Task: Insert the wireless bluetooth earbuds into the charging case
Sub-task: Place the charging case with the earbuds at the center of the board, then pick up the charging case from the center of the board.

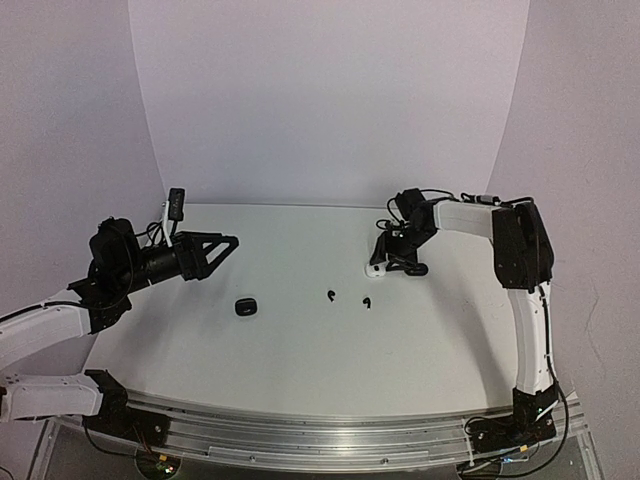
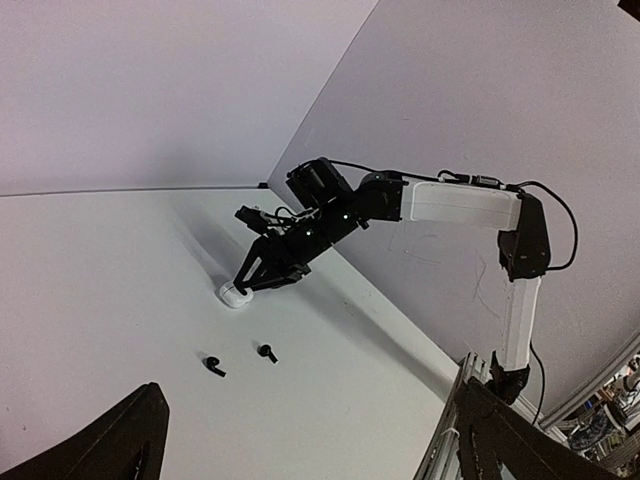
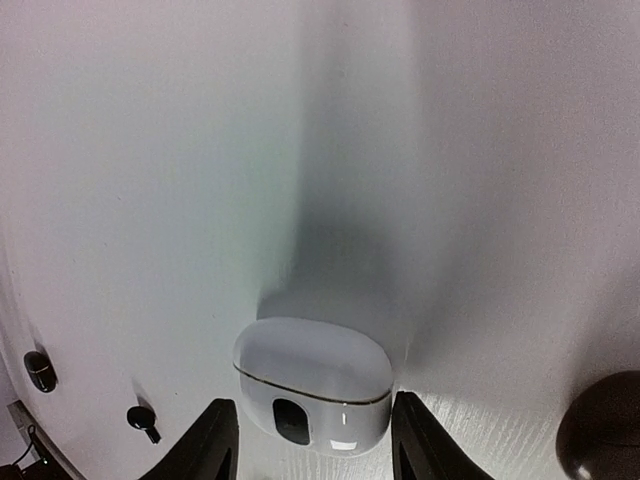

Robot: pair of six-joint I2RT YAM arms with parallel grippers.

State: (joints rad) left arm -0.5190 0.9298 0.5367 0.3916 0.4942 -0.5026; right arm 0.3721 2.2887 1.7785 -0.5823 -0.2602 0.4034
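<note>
A white charging case [image 3: 312, 385] lies on the table with its lid shut. My right gripper [image 3: 312, 445] is open and straddles it, one finger [image 3: 215, 445] on each side with a thin gap to the case. From above, the case [image 1: 374, 268] sits at the tip of the right gripper [image 1: 384, 266]. Two black earbuds [image 1: 330, 294] [image 1: 367, 301] lie loose on the table just in front of it, seen too in the left wrist view as earbuds [image 2: 214, 366] [image 2: 268, 351]. My left gripper [image 1: 225, 245] hangs open above the table's left side, holding nothing.
A black charging case [image 1: 244, 307] lies closed left of centre. The small black device on a white bracket [image 1: 175, 205] is my left wrist camera. White walls enclose the back and sides. A metal rail [image 1: 330, 435] runs along the near edge.
</note>
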